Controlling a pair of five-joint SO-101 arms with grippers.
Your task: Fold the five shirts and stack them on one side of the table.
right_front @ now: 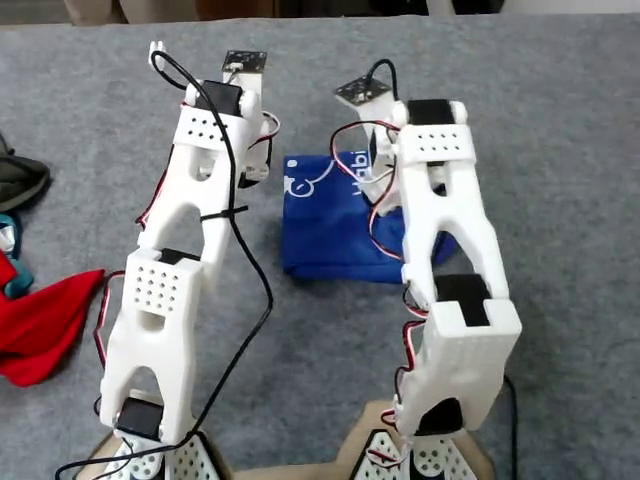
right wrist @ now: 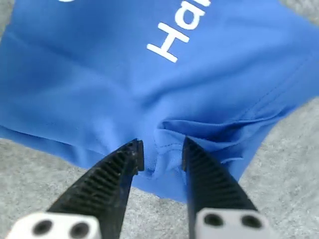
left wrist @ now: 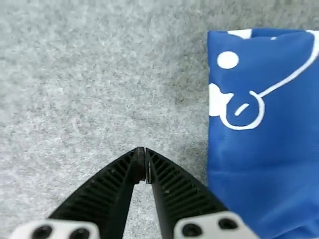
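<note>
R gripper [right wrist: 162, 157]: fingers apart, straddling a pucker near one edge of the blue shirt [right wrist: 149, 84]. It's prob. set to pinch for another fold or drag it aside. L gripper [left wrist: 143, 167]: fingers together, holding nothing, over grey table cover [left wrist: 75, 74] just left of shirt, prob. on standby. Shirt is a folded rectangle, white print up, at table ctr. Red shirt [right_front: 45, 320] is heaped unfolded at left edge.

Blue shirt [right_front: 325, 225]: solid royal blue, white lettering, white line-drawn figure. Red shirt [right_front: 45, 325], desk's left edge: plain red. Desk [right_front: 560, 120]: mottled grey. Left gripper [left wrist: 144, 164], right gripper [right wrist: 159, 154]: black, ribbed.
</note>
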